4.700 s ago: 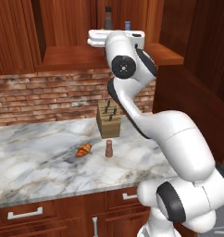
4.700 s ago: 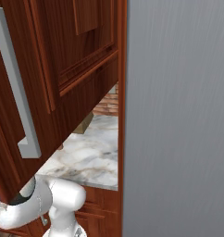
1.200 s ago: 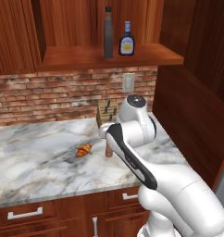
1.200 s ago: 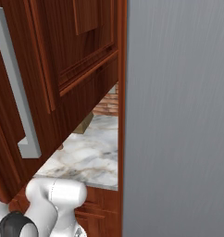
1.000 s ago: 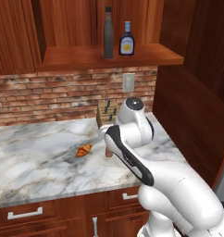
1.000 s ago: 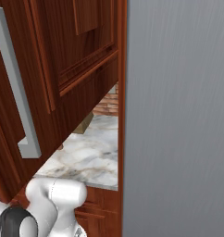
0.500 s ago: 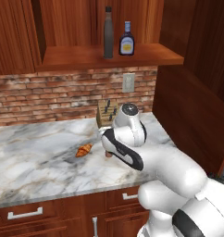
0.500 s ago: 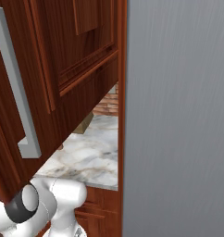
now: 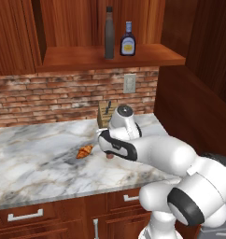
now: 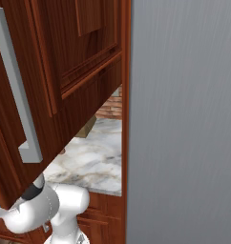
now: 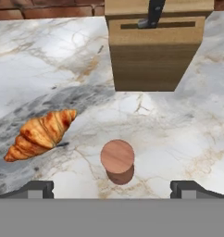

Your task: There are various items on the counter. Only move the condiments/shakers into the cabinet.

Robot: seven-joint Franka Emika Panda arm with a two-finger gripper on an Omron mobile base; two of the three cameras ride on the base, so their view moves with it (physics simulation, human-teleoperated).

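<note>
The short brown shaker (image 11: 117, 158) stands upright on the marble surface (image 11: 188, 139), seen from above in the hand view as a round reddish top; in the left base view only a sliver of it (image 9: 109, 156) peeks out from under the arm. We find the croissant (image 11: 39, 133) at about nine o'clock from the shaker, near but apart, and the knife block (image 11: 155, 51) at twelve o'clock, well clear of it, a black handle rising from its slot. Up in the cabinet (image 9: 110, 58), the tall dark bottle (image 9: 109, 33) and the blue bottle with the yellow label (image 9: 128, 40) stand side by side on the shelf board. Compared with half a second ago, the arm has shifted its hand slightly left over the surface and raised its elbow, now bulking large at four o'clock in the left base view, while the items have not shifted. The pincer (image 11: 117, 187) hangs above the shaker with its two tips spread fully apart, one at each side of the shaker, touching and holding nothing.
</note>
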